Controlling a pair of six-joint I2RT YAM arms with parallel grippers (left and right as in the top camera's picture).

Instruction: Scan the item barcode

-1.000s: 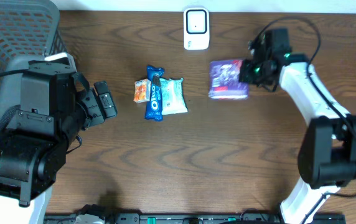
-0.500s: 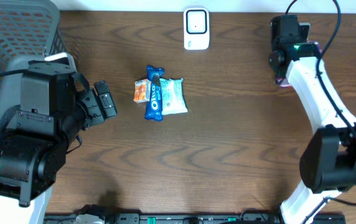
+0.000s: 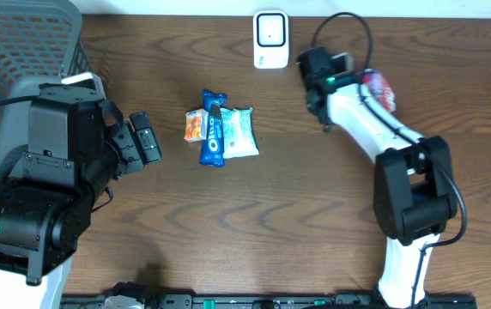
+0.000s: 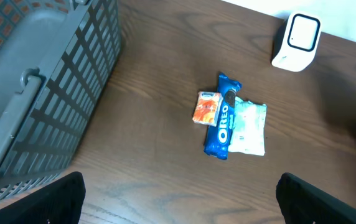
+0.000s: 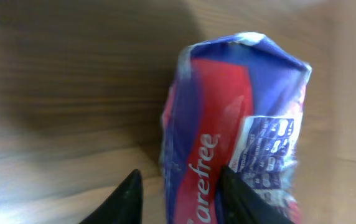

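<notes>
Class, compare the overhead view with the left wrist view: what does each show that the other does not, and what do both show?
Only overhead, clearly: the bulk of the left arm, the right arm, and a red and purple packet beside the right arm. Only left wrist: the name readable on the Oreo pack, and the handle on the basket. Both: the scanner, Oreo pack, orange packet, white packet, basket and wooden table.
</notes>
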